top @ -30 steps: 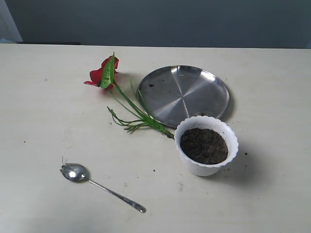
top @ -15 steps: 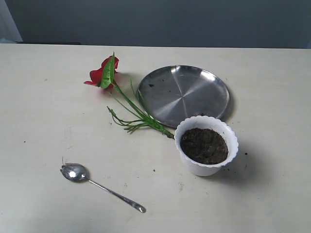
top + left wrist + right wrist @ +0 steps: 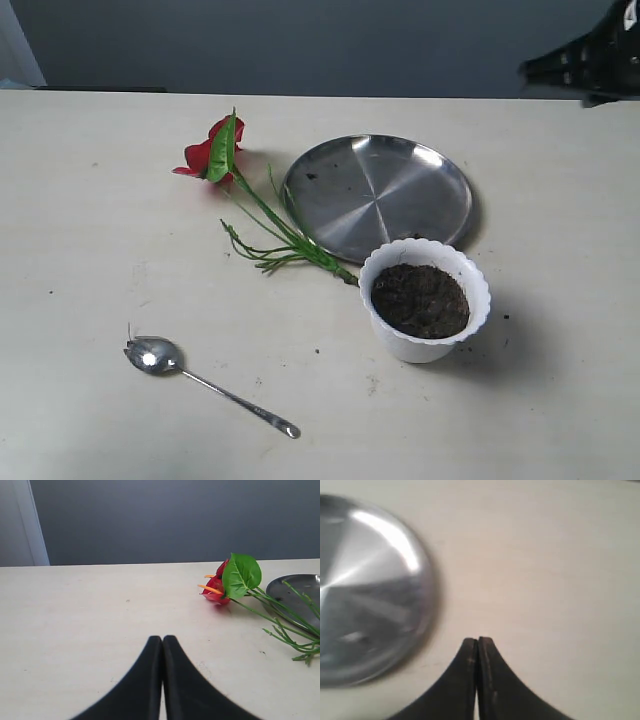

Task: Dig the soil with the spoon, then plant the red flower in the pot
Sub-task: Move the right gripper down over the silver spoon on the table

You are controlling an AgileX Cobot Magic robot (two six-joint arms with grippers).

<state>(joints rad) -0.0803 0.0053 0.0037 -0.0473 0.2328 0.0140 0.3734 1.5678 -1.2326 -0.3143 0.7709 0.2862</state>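
Observation:
The silver spoon [image 3: 205,383] lies on the table at the front left, bowl to the left. Right of centre stands the white scalloped pot [image 3: 425,300] filled with dark brown soil [image 3: 420,299]. The red flower [image 3: 215,150] lies flat with its green stems running toward the pot; it also shows in the left wrist view as the red flower [image 3: 220,585]. My left gripper [image 3: 162,639] is shut on nothing above bare table. My right gripper [image 3: 477,641] is shut and empty, beside the steel plate. Part of the right arm [image 3: 590,55] shows at the top right corner.
A round steel plate [image 3: 378,192] lies behind the pot, touching the flower stems; the plate [image 3: 365,590] is blurred in the right wrist view. Small soil crumbs dot the table [image 3: 90,240] near the pot.
The right arm has come into the exterior view at the top right corner. The spoon, flower, pot and plate have not moved.

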